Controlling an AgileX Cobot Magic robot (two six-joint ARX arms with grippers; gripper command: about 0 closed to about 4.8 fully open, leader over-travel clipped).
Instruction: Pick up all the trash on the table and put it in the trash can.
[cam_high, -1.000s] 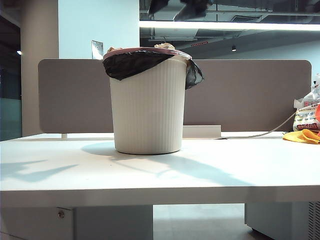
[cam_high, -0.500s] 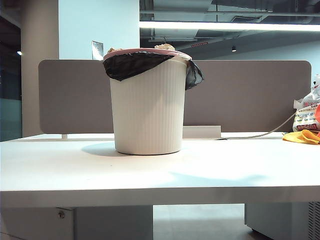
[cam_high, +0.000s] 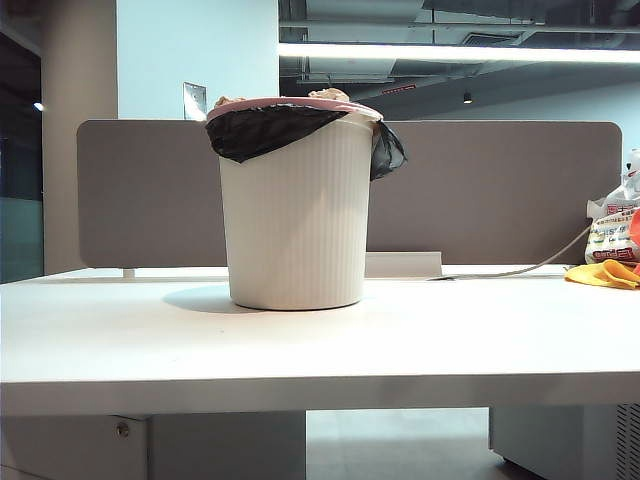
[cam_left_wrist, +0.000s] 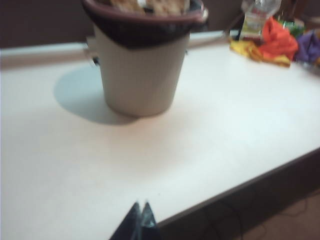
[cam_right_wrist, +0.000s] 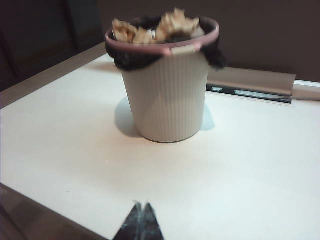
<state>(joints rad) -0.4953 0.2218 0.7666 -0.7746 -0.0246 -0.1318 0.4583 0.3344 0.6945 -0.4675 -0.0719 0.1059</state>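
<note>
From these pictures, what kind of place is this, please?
Probably an open-plan office. A wide white desk has a grey-brown partition panel behind it, and strip lights hang under an exposed ceiling. The trash can on the desk holds paper wads.

- The white plastic bag (cam_high: 612, 228) at the right end of the white table (cam_high: 320, 340) carries red and dark printing, too small to make out.
- A small white sign (cam_high: 194, 100) on the wall behind the ribbed off-white trash can (cam_high: 296, 215) shows marks that cannot be read.
- No other text, brand or number is legible in any view.
</note>
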